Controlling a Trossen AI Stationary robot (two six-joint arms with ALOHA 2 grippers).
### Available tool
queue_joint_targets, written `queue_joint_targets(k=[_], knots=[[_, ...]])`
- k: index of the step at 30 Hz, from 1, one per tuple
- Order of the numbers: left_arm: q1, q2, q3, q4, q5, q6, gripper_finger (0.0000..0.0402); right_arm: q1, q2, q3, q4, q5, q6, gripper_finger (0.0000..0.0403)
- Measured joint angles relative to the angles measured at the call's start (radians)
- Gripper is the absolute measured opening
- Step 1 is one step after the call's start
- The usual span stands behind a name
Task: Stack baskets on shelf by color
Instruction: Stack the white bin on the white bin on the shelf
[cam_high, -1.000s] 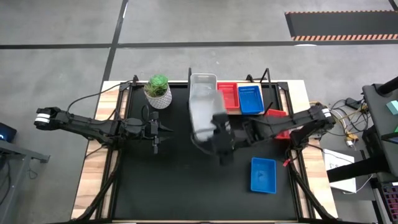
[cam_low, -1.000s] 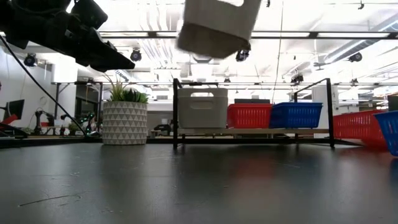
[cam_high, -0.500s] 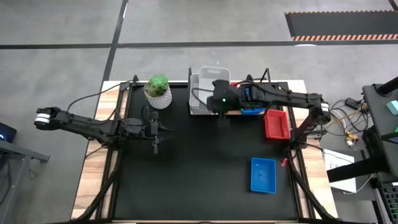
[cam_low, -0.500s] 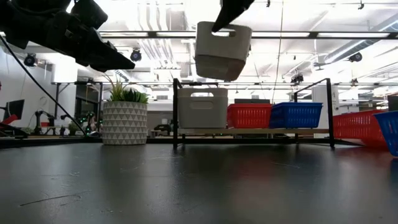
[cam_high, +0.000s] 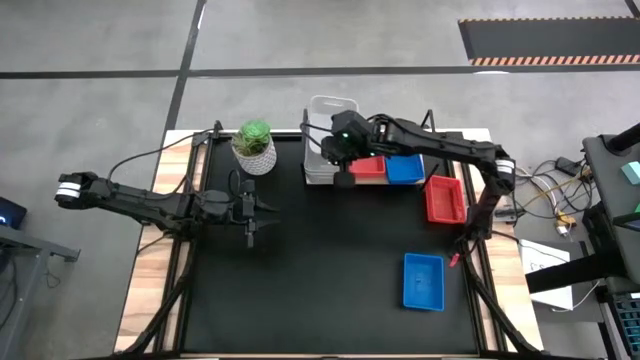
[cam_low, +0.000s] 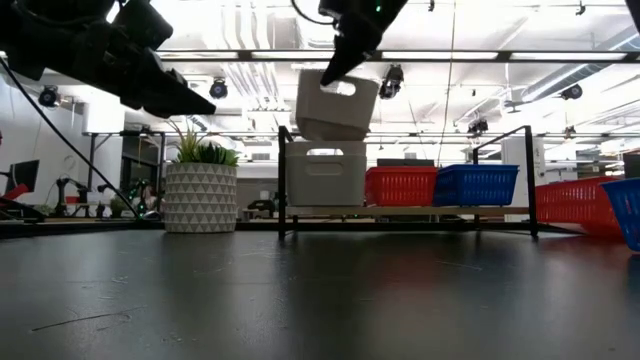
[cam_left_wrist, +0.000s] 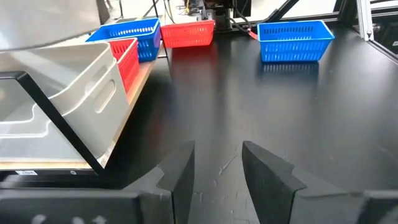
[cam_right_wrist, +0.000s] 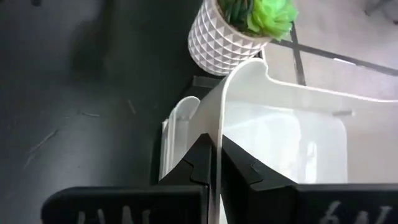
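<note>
My right gripper is shut on a white basket, which it holds in the air over the shelf's left end. Right below it a second white basket stands on the shelf, with a red basket and a blue basket beside it. On the table lie another red basket and another blue basket. My left gripper waits open over the table's left half, touching nothing. My right gripper pinches the held basket's end wall at its rim, one finger outside the wall and one inside. The fingers slant down from the near right. The basket hangs tilted, lifted clear of the white basket below it.
A white ribbed pot with a green plant stands just left of the shelf. The shelf's black frame posts rise at its ends. Bare black tabletop lies between the arms and the near edge.
My right gripper has swung toward the table's far edge, still shut on the white basket. The basket has gone from over the middle of the table to over the white basket on the shelf, staying clear of it.
</note>
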Motion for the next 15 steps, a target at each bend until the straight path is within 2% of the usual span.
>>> queue_joint_targets(k=[15], knots=[[0.0,0.0,-0.005,0.002,0.0,0.006,0.0118,-0.017,0.084,0.0,0.013,-0.002,0.03,0.0008]])
